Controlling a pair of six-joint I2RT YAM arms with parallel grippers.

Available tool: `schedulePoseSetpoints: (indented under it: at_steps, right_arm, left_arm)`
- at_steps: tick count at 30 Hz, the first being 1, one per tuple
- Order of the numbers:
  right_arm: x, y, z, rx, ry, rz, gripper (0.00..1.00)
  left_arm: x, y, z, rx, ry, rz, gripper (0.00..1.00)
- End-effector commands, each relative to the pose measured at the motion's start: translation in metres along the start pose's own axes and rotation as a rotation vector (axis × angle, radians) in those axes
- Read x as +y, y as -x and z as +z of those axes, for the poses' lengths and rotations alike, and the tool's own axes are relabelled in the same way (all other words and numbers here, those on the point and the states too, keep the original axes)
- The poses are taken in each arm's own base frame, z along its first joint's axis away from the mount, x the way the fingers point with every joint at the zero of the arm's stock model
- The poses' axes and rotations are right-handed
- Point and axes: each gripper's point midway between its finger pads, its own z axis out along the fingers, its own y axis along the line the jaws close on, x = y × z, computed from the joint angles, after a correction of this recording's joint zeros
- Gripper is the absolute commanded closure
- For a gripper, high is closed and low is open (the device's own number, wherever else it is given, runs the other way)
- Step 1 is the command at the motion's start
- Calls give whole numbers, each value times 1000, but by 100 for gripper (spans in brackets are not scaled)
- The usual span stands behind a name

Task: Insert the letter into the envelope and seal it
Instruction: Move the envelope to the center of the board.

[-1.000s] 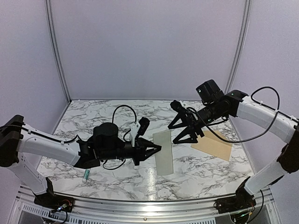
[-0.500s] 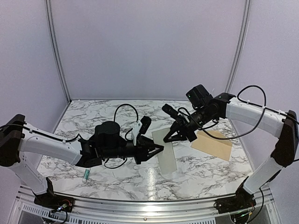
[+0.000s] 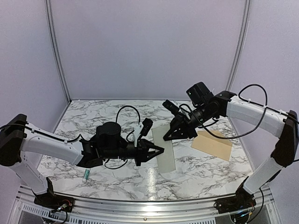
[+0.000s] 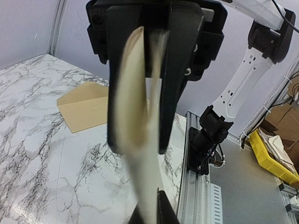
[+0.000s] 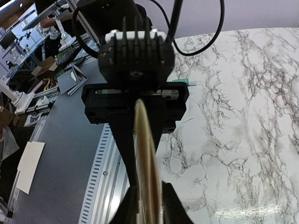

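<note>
**Marble table, letter held aloft between both arms**

Marble-patterned table [image 3: 93,116], pale walls on three sides. You have the letter [image 3: 167,157] off the surface near the middle, hanging on edge as a long narrow strip. The left gripper [image 3: 162,150] is pinched onto its near-left side. The right gripper [image 3: 167,136] has its fingers slightly open around the far upper edge, and both wrist views show the sheet sandwiched between dark fingers at each end. From the left wrist the paper looks bowed, possibly doubled over. I cannot tell whether it carries a proper crease.

The envelope [image 3: 212,144] lies flat on the table to the right of the letter, well apart from it and beneath the right forearm. Whether its flap is open is not clear from above.

By my reading, you are in the shaping-and-handover stage: the letter is narrowed but not yet near the envelope. Next you will likely need one hand freed to open the envelope's mouth or hold it down. The other hand should keep the sheet taut and bring its short edge low and square to the opening. Thin paper will buckle if you push it in at an angle.
</note>
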Motion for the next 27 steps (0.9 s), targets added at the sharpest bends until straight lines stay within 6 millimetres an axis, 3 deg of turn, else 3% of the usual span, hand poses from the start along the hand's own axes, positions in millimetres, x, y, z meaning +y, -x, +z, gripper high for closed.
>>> schedulePoseSetpoints:
  at_steps: [1,3,7,15,20,27]
  right_arm:
    - [-7,11,-16,-17,-63,-33,69]
    - [-20,8,-33,-23,-134,-19,61]
    - [-55,-8,-79,-20,-317,42,54]
    - [-123,-92,-183,270,-826,191,44]
    - [-133,-158,-230,518,-973,334,42]
    - [-138,-227,-261,768,-1007,473,40]
  left_arm:
    - [8,10,0,-50,36,-19,98]
    - [14,11,-2,-61,65,-39,100]
    - [19,7,-4,-64,89,-99,100]
    - [18,-6,-11,-36,82,-187,100]
    - [18,-5,-21,-37,99,-192,100]
    - [12,-8,-28,-3,88,-201,100]
